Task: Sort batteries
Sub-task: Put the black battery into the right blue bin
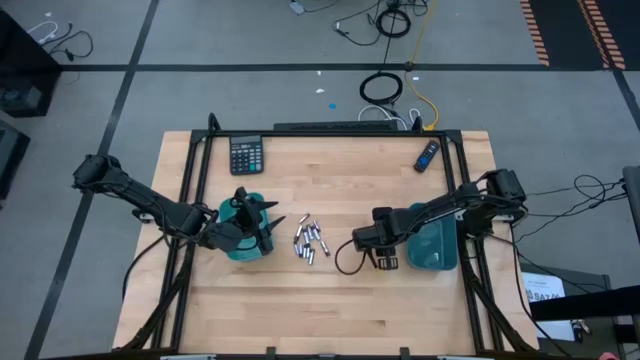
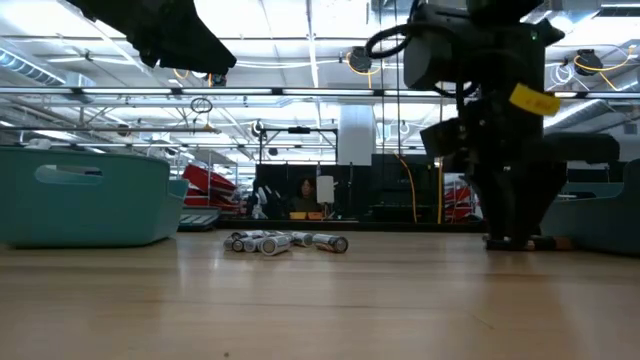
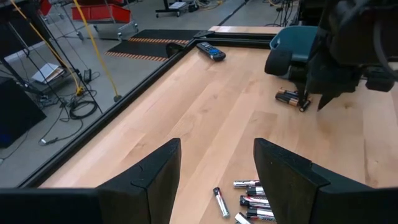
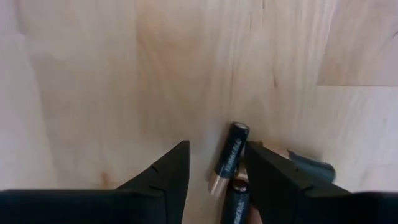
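A small heap of silvery batteries (image 1: 309, 241) lies on the wooden table's middle and also shows in the low view (image 2: 285, 242). My left gripper (image 3: 217, 146) hangs open above the table beside the left teal tray (image 1: 245, 238), with the heap just beyond its fingers. My right gripper (image 4: 217, 149) points straight down, open, low over the table next to the right teal tray (image 1: 436, 246). A few dark batteries with copper ends (image 3: 292, 98) lie under it. One of these, a dark battery (image 4: 228, 158), rests on the table between its fingers. My right gripper comes at the dark batteries from above, fingers pointing down. One battery lies flat on the table in the gap, close against one finger (image 4: 273, 177). I cannot tell whether that finger touches it. My left gripper touches nothing.
A black calculator (image 1: 246, 153) lies at the table's far left and a dark blue remote-like stick (image 1: 427, 153) at the far right. Bare wood stretches along the near side of the table (image 1: 320, 310). A black frame rail (image 1: 330, 133) edges the table.
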Controlling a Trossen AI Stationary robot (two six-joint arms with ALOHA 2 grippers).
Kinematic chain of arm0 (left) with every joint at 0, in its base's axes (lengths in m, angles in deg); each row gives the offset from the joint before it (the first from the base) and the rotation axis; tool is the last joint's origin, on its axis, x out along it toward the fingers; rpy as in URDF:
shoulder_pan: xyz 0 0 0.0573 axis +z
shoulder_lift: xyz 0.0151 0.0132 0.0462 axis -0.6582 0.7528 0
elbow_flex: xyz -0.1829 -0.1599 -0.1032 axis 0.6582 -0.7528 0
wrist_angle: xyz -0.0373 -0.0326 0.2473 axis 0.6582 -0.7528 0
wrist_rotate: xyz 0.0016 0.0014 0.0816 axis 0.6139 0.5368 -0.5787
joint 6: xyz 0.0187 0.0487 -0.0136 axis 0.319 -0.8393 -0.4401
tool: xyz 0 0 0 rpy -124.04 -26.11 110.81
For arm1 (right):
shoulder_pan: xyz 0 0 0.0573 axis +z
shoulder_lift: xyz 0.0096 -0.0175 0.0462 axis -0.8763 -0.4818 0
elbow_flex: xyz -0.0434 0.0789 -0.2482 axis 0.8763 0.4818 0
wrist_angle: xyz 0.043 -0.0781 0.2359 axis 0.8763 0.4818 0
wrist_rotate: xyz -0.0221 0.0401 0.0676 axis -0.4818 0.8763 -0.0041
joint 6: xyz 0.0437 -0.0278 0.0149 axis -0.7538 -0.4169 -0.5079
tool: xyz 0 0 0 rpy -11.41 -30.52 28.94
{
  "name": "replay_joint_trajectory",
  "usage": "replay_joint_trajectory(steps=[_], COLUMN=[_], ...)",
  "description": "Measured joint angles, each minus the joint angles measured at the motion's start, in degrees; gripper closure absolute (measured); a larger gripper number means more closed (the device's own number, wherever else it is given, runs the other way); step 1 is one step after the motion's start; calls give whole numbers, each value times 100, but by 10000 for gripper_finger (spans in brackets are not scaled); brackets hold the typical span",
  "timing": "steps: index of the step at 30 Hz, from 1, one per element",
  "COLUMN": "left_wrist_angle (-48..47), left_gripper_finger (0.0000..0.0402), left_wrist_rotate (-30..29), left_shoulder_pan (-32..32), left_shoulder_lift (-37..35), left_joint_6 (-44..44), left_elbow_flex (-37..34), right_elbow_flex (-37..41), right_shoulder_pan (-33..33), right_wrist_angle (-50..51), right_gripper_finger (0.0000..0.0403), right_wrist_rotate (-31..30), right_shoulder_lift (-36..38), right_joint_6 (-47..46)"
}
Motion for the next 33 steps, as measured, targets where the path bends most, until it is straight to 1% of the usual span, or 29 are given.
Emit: replay_joint_trajectory(steps=[6,9,13,17,18,22,24,26,27,28,30,33], left_wrist_angle=[-28,-35,-39,-39,-39,-39,-39,-37,-37,-33,-28,-36], left_gripper_finger=[188,188,188,188,188,188,188,188,188,188,188,188], left_wrist_rotate=[0,0,0,0,0,0,0,0,0,0,0,0], left_shoulder_pan=[0,0,0,0,0,0,6,11,11,11,11,11], left_shoulder_lift=[0,0,0,0,0,0,0,0,0,0,0,-2], left_joint_6=[2,2,2,4,6,39,39,40,42,43,42,46], left_elbow_flex=[0,0,0,0,0,0,0,0,0,0,0,-2], right_elbow_flex=[189,232,236,241,241,240,154,-32,-139,-275,-569,-761], right_shoulder_pan=[-44,-48,-20,-15,-19,-94,-98,-87,-59,-34,12,59], right_wrist_angle=[-256,-281,-256,-263,-281,-312,-116,432,757,1022,1232,1642], right_gripper_finger=[258,270,309,376,386,388,393,397,397,398,399,400], right_wrist_rotate=[41,271,351,437,475,693,688,703,587,422,197,127], right_shoulder_lift=[22,26,24,20,20,17,32,38,92,195,474,883], right_joint_6=[-15,76,301,512,554,594,594,598,596,592,540,272])
